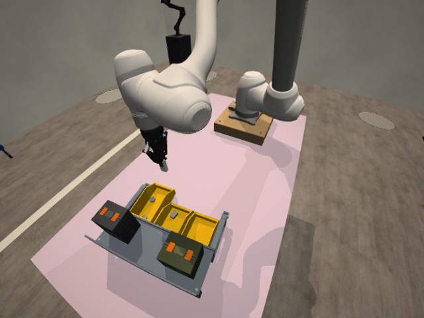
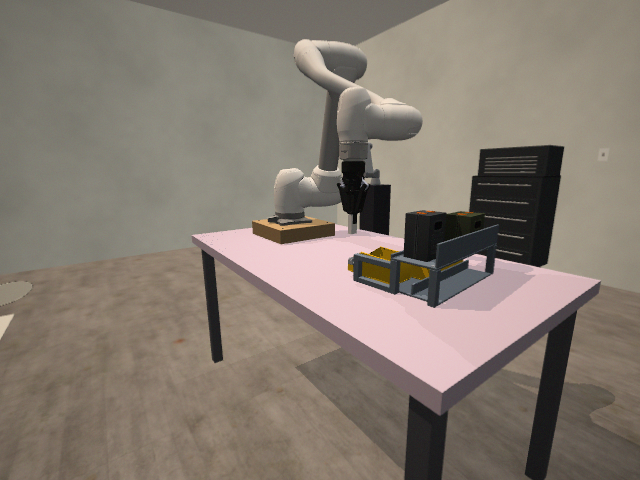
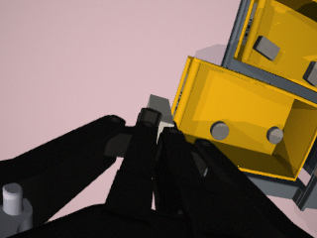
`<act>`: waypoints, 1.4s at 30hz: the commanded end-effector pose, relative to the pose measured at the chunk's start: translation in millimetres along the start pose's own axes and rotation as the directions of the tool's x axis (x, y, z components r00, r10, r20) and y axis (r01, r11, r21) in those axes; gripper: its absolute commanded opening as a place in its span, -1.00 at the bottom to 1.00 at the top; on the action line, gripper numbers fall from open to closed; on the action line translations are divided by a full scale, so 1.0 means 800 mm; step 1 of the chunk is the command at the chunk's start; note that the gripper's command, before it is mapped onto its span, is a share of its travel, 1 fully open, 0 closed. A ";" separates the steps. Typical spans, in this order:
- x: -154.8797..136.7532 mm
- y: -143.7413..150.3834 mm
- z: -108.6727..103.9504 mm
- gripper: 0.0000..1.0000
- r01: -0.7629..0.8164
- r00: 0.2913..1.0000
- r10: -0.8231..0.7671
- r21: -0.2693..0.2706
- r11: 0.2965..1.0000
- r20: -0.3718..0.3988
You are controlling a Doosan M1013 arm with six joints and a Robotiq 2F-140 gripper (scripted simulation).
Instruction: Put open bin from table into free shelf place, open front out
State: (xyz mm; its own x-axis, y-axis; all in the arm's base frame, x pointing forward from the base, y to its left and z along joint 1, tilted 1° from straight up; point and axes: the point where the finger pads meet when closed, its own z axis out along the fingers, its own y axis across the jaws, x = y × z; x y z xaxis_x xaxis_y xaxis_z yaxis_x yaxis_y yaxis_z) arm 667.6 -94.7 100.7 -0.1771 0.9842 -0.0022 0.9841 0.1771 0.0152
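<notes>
My gripper (image 1: 164, 166) (image 2: 352, 224) (image 3: 155, 111) is shut and empty, above the table in front of the row's left end. Three yellow open bins sit side by side in the shelf (image 1: 147, 251) (image 2: 434, 289) (image 3: 263, 77). The left bin (image 1: 158, 195) (image 2: 374, 271) (image 3: 238, 106) holds two round grey parts; its front faces out and sticks out past the front lip, farther than its neighbours. Whether it stands quite level I cannot tell. The middle bin (image 1: 169, 224) (image 3: 292, 30) holds grey blocks. The right bin (image 1: 203, 226) shows no parts; its rear is partly hidden.
A black case (image 1: 118, 220) (image 2: 419, 235) and an olive case (image 1: 181, 254) (image 2: 467, 222) with orange latches stand on the shelf's upper board, behind the bins. The shelf's side frames rise at both ends of the row. The arm's wooden base (image 1: 239, 131) (image 2: 292, 230) is at the table's far end.
</notes>
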 end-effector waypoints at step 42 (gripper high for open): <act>0.000 0.000 0.113 -1.00 0.000 1.000 0.000 0.000 1.000 -0.001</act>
State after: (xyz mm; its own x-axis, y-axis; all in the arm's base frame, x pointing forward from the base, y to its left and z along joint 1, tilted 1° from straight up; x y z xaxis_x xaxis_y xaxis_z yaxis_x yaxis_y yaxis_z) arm 668.5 -94.9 18.5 -0.1774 0.9841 -0.0018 0.9840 0.1774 0.0148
